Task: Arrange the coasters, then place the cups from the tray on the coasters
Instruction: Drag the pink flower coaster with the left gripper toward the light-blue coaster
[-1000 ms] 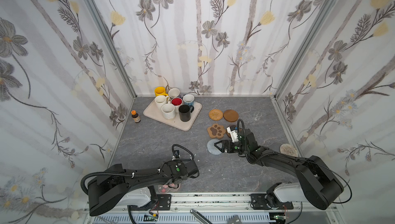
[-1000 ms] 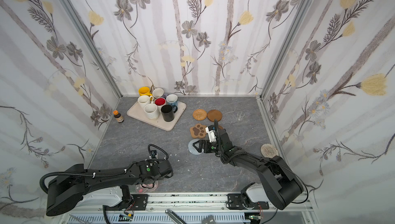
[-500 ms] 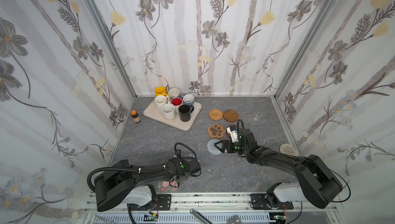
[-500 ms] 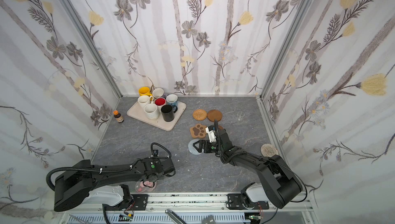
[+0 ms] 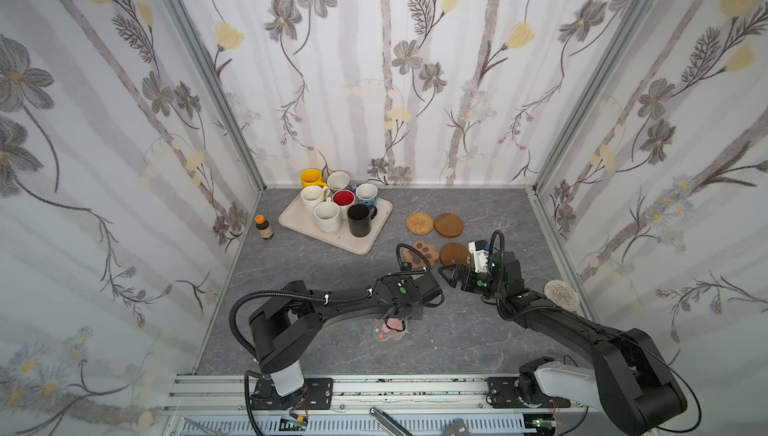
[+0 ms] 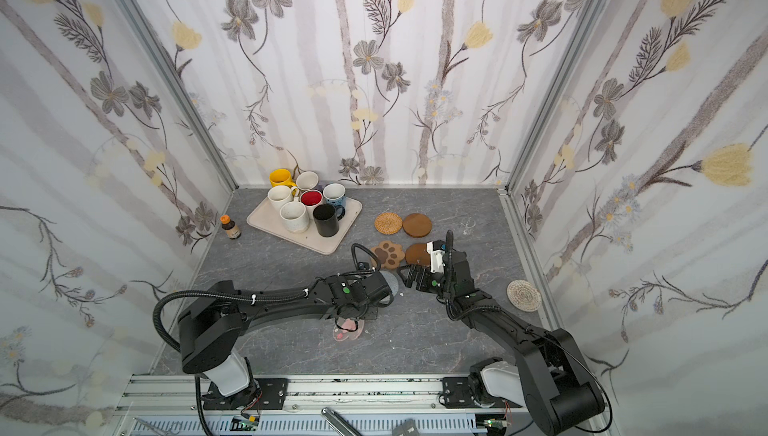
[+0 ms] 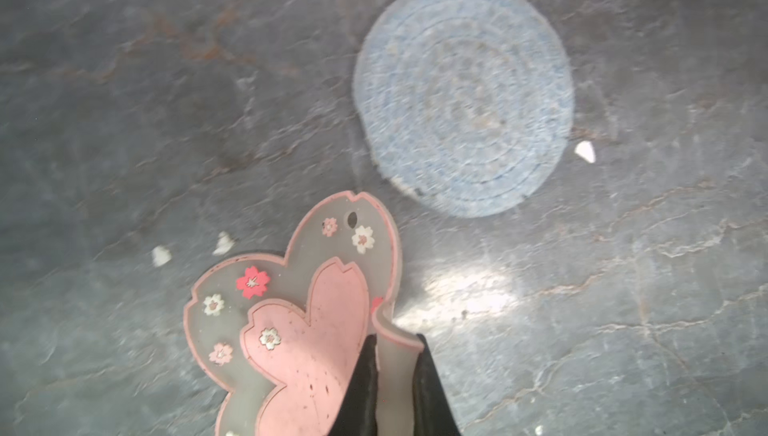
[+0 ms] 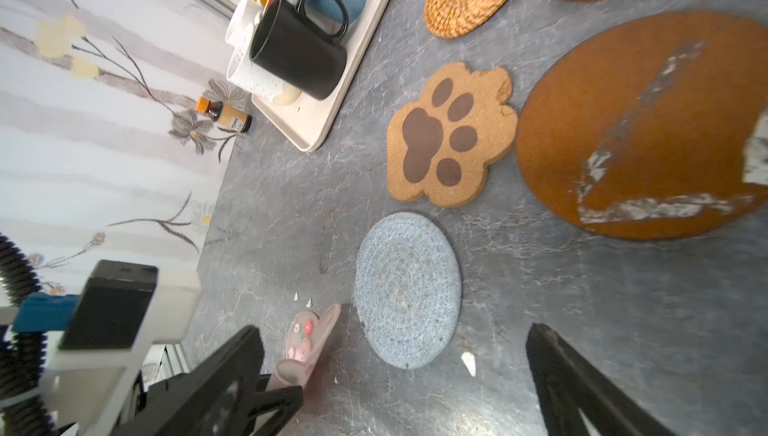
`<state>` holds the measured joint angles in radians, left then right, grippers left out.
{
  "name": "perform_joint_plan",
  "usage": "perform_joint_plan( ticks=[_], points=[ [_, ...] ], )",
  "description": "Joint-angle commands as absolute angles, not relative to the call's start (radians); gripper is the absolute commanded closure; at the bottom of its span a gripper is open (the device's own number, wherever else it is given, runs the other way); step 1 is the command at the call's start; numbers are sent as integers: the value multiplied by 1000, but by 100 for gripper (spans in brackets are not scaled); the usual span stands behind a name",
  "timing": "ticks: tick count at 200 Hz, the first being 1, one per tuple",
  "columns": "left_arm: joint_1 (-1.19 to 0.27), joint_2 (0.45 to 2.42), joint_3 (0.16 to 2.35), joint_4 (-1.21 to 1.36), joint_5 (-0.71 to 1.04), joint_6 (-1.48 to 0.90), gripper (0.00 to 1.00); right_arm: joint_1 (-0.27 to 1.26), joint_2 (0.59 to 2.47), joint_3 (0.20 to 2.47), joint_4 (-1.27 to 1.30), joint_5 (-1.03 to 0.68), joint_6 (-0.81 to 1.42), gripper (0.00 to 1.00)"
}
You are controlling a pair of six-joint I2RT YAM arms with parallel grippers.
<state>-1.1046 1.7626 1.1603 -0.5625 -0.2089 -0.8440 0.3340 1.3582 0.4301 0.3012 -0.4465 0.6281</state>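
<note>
As the left tool [image 7: 394, 340] pinches the pink blossom coaster [image 7: 307, 330] (one petal), the right tool [image 8: 394, 329] gapes empty

- The beige tray [image 5: 353, 242] sits at the back left with all seven cups [image 5: 359, 219] standing upright on it, packed close together.
- The rattan coaster [image 5: 419, 222] and a wooden round [image 5: 449, 225] lie side by side right of the tray.
- The paw-print coaster [image 5: 424, 251] and the second wooden round [image 5: 455, 254] lie just nearer.
- The grey-blue knitted coaster [image 7: 463, 97] lies flat, nearer still.
- The pink blossom coaster [image 7: 307, 330] is close beside it, one petal edge curled up and pinched in the left gripper [image 7: 395, 342].
- The beige braided coaster [image 5: 561, 295] lies alone by the right wall.
</note>
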Motion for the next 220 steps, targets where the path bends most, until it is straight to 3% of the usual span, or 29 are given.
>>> perform_joint_plan(
  ticks=[1, 50, 100, 220],
  points=[
    [-1104, 1838, 1234, -522, -194, -770, 100, 297, 1319, 416, 272, -461, 630, 0],
    [-1115, 1939, 1287, -480, -142, -760, 100, 227, 1243, 390, 215, -466, 609, 0],
    [-1162, 1922, 1265, -462, -129, -797, 100, 225, 1286, 393, 224, -483, 600, 0],
    [-1223, 1837, 1166, -429, -137, -855, 100, 319, 1401, 411, 273, -506, 622, 0]
  ],
)
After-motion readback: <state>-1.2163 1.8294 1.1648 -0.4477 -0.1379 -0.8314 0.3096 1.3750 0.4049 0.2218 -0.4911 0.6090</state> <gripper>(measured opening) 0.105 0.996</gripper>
